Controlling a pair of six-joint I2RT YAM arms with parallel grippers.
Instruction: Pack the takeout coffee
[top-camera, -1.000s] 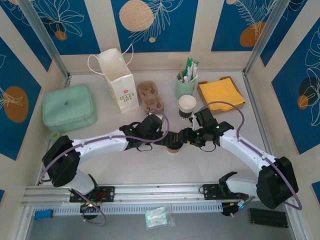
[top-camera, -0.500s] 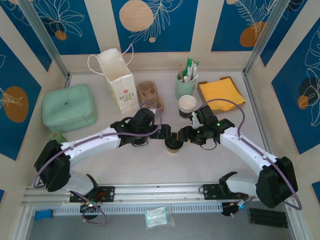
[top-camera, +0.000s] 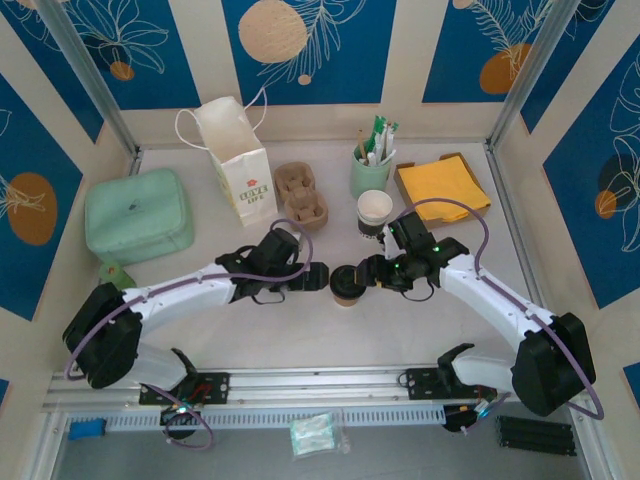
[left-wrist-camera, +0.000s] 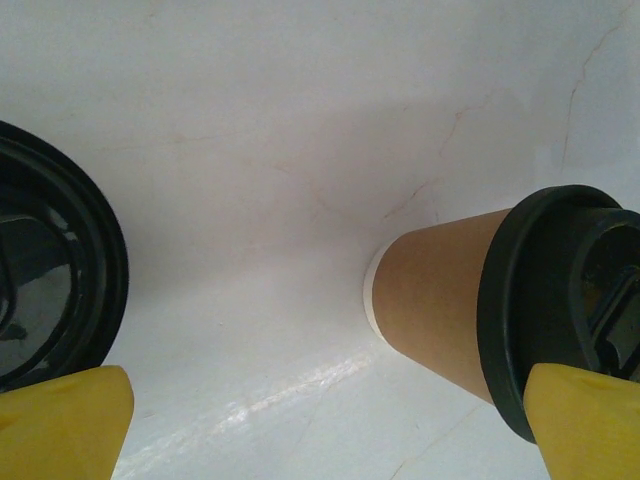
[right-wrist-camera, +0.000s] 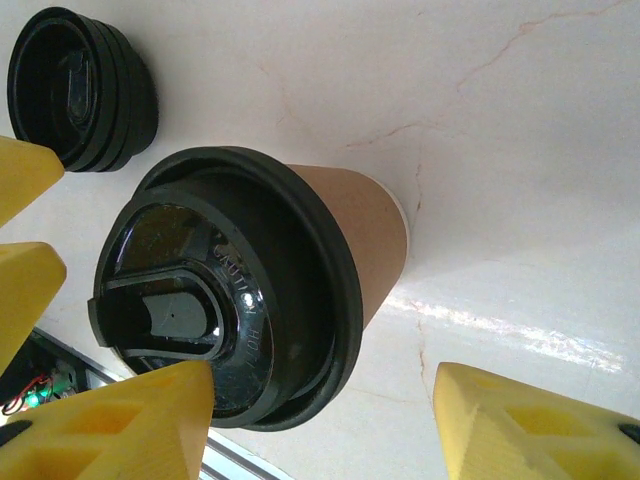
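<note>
A white paper cup with a black lower band stands uncovered at the back, behind my right gripper (top-camera: 368, 272). The takeout coffee, a brown paper cup with a black lid (top-camera: 347, 285), stands between the two grippers. In the right wrist view this lidded cup (right-wrist-camera: 300, 270) sits by one yellow finger (right-wrist-camera: 130, 420). The other finger stands well apart from it, and my right gripper (right-wrist-camera: 320, 430) is open. My left gripper (top-camera: 314, 281) is wide open to the left of the brown cup (left-wrist-camera: 440, 300), with bare table between its fingers (left-wrist-camera: 60, 425). A stack of black lids (left-wrist-camera: 50, 260) lies beside it.
A white paper bag (top-camera: 240, 165) stands at the back left with a cardboard cup carrier (top-camera: 300, 193) beside it. A mint-green cup of stirrers (top-camera: 370, 168) and a tray of orange napkins (top-camera: 442, 188) are at the back right. A mint-green case (top-camera: 138, 213) lies far left.
My left gripper has drawn back to the left, away from the brown lidded cup. The cup and the right gripper have stayed in place.
</note>
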